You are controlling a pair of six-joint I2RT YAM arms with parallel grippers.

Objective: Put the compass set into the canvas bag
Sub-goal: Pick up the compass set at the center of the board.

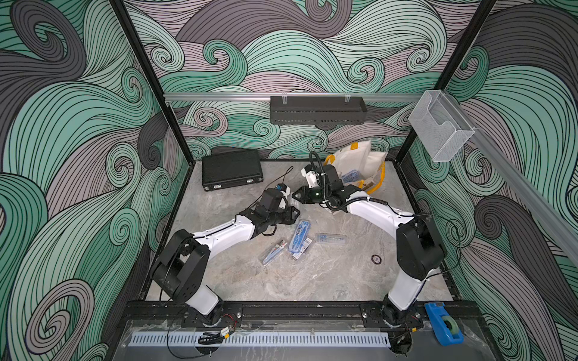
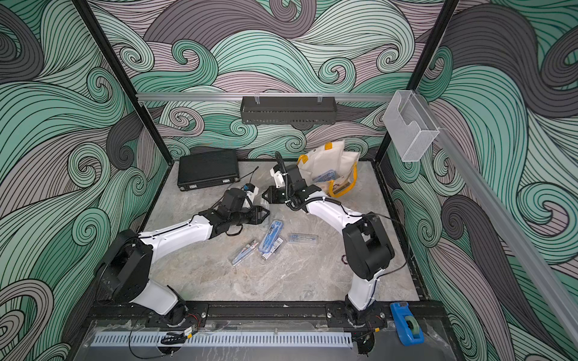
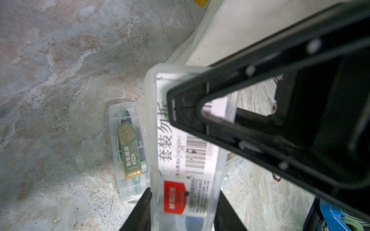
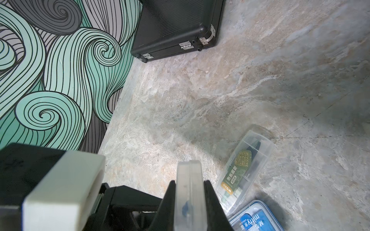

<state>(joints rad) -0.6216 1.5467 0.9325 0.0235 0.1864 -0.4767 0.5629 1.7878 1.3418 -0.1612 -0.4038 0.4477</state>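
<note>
At the far left corner of the surface (image 1: 312, 281): black hard briefcase (image 1: 232, 168), closed, lying flat, latches toward the front edge. Near the right edge, well apart from it: small dark ring (image 1: 376, 259), too small to identify. Just past the front right corner: blue tape dispenser (image 1: 443, 326) with a greenish roll. Above the far edge, hung on a rail (image 1: 219, 97): black perforated tray (image 1: 317, 110). High beside the far right corner: silver-white mesh holder (image 1: 441, 125). Beyond the front edge: white slotted strip (image 1: 259, 339).
</note>
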